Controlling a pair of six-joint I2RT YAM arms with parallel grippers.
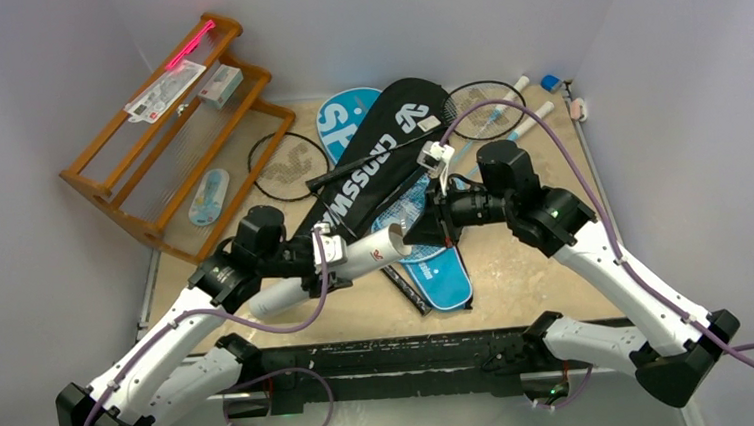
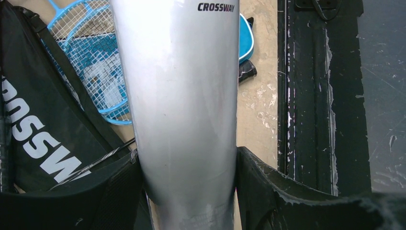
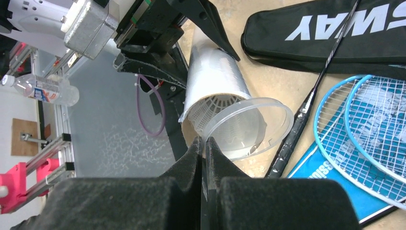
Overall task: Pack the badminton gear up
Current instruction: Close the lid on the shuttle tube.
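Note:
My left gripper [image 1: 327, 249] is shut on the long white tube [image 1: 342, 266], which lies slanted low over the table; the tube fills the left wrist view [image 2: 182, 96] between the jaws of that gripper [image 2: 186, 158]. My right gripper [image 3: 205, 141] is shut on the rim of a clear plastic cap [image 3: 256, 127] at the tube's open end [image 3: 215, 76]. A white shuttlecock [image 3: 215, 108] sits in the mouth. The black "CROSSWAY" cover [image 1: 380, 163], the light-blue rackets [image 1: 408, 211], the blue covers [image 1: 346, 115] and the black rackets [image 1: 290, 166] lie on the table behind.
The wooden rack [image 1: 166, 117] with packaged items and a pink stick [image 1: 178, 72] stands at the back left. A black rail [image 1: 403, 356] runs along the near edge. Grey walls close in the table on three sides.

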